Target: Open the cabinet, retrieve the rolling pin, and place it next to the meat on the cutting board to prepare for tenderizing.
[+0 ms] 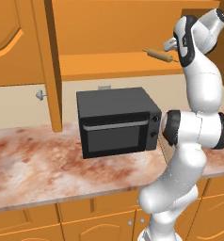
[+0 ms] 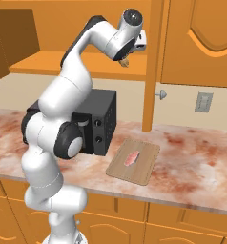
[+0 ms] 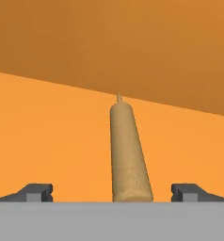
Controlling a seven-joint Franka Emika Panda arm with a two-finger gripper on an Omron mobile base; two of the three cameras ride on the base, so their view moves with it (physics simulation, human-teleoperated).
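The cabinet [image 1: 109, 63] stands open, its shelf [image 3: 48, 141] bare orange. On that shelf lies the rolling pin [image 1: 158, 55], a light-brown wooden cylinder. In the hand view the rolling pin [image 3: 128, 150] runs away from me between my two fingertips [image 3: 38, 192], with a gap on each side. My gripper [image 3: 112, 193] is open and sits at the pin's near end, inside the cabinet [image 2: 48, 62]. The gripper [image 1: 172, 45] is reached up to shelf height. The cutting board [image 2: 134, 161] lies on the counter right of the microwave, with the pink meat [image 2: 132, 157] on it.
A black microwave [image 1: 118, 120] stands on the reddish marbled countertop [image 1: 34, 164] under the shelf. An open cabinet door [image 2: 151, 62] hangs edge-on, its knob [image 2: 160, 94] sticking out. A closed door [image 2: 201, 38] and a wall outlet [image 2: 203, 101] are further right.
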